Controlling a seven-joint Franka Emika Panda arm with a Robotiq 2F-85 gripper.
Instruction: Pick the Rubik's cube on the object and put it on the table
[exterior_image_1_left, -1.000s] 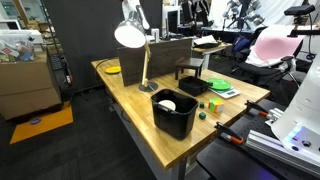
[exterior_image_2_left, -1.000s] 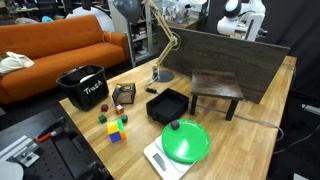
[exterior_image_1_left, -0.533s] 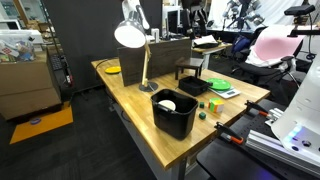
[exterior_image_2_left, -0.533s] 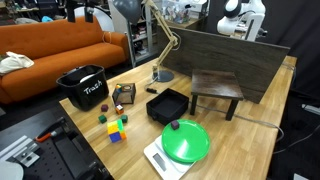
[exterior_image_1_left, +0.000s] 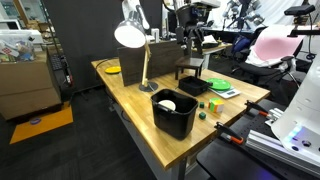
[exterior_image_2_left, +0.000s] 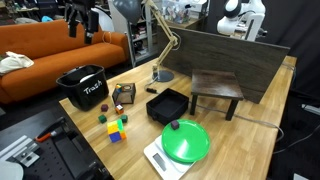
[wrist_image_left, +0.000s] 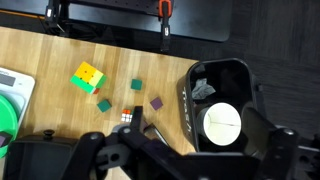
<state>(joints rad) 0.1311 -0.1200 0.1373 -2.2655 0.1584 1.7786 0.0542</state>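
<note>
Claw (exterior_image_2_left: 80, 27), upper left of frame: wide, empty, high over the counter (exterior_image_2_left: 262, 120). Rubik's cube (exterior_image_2_left: 118, 128), lower left: lay on the counter, near the bin (exterior_image_2_left: 82, 88).

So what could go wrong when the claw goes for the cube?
1. Two cubes show: the small cube near the bin and a bigger cube also on the table. The claw, high up, might go for the wrong one.
2. Little blocks and the bin sit close by, so the claw could bump them.
</note>
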